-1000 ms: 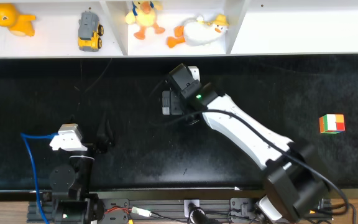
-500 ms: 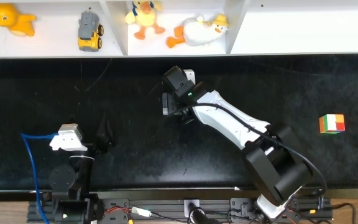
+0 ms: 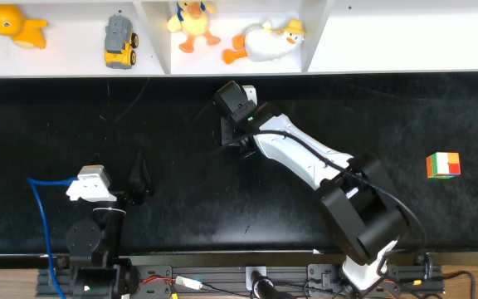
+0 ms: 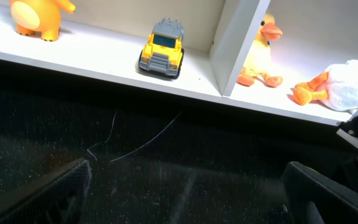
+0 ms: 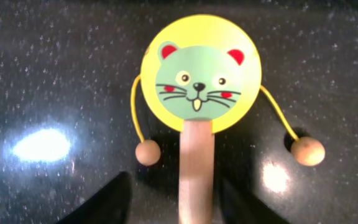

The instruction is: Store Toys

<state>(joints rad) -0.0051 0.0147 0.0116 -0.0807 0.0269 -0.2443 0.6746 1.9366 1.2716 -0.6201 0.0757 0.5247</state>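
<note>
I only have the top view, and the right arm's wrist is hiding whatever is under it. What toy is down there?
Observer: A rattle drum with a green cat face, lying flat on the black table.
Operator: Is it gripped?
Observer: It doesn't look so. The right gripper has its jaws open either side of the wooden handle, with a gap showing on one side.
Operator: And the left one?
Observer: The left gripper is wide open with nothing between its jaws.
</note>
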